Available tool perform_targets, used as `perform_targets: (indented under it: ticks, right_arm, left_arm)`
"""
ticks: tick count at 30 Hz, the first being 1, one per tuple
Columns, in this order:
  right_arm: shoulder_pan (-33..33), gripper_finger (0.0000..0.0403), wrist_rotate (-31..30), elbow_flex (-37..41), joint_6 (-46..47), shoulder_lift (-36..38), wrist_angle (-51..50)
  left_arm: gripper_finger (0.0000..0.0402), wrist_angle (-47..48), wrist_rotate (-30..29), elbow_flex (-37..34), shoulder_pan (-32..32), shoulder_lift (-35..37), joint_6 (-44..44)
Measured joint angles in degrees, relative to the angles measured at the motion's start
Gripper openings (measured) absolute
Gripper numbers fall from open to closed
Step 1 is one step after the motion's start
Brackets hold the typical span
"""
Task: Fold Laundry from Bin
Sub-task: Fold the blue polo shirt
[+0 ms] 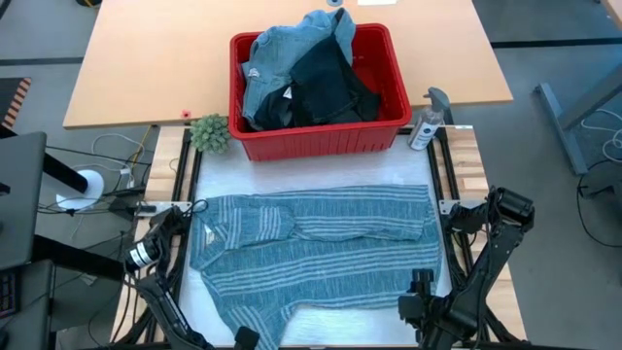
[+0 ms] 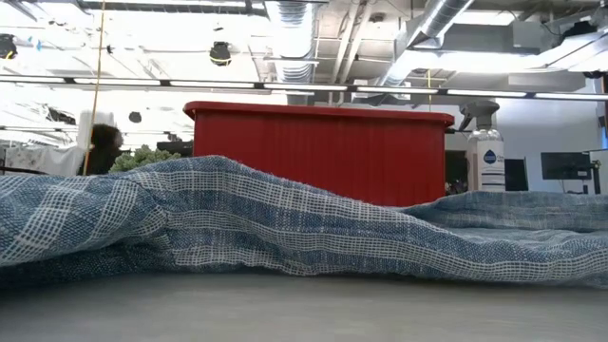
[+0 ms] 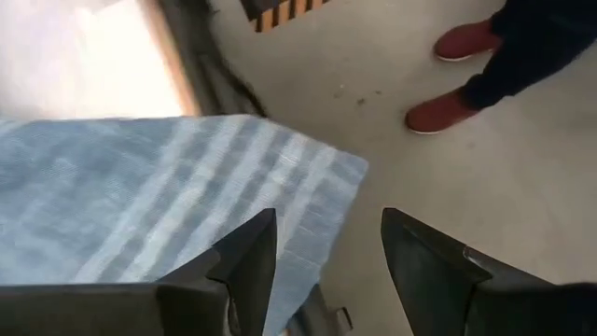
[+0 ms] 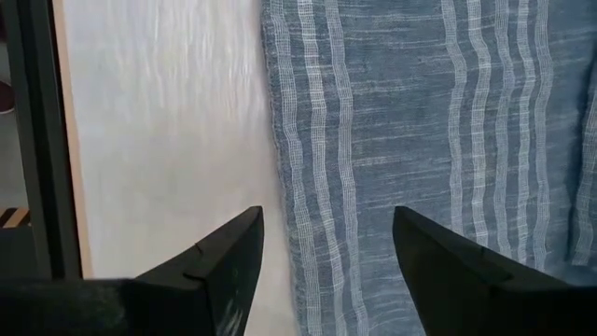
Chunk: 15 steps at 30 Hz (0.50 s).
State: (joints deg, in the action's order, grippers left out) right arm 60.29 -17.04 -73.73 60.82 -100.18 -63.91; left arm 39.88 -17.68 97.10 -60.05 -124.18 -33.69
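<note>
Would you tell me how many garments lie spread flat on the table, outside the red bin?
1: the blue-grey white-striped shirt, between both arms. More may be hidden in the bin.

Silver ducts (image 2: 294,28) cross the ceiling above a grey floor (image 3: 485,187).

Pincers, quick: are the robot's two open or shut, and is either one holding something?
Left pincer: open, holding nothing, over the edge of the blue-grey white-striped shirt.
Right pincer: open, holding nothing, above that shirt.
</note>
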Motion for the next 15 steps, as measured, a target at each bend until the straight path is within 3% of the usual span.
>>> perform_targets:
  ticks: [9,15]
  right_arm:
    - [-0.1,0.0265,0.2,0.0,1.8,0.0,-0.2]
    - [-0.1,0.0265,0.6,0.0,1.8,0.0,-0.2]
  left_arm:
    - [0.0183,2.0,-5.4,0.0,0.2,-3.3,5.1]
    - [0.0183,1.7,-4.3,0.2,-0.1,-4.2,8.4]
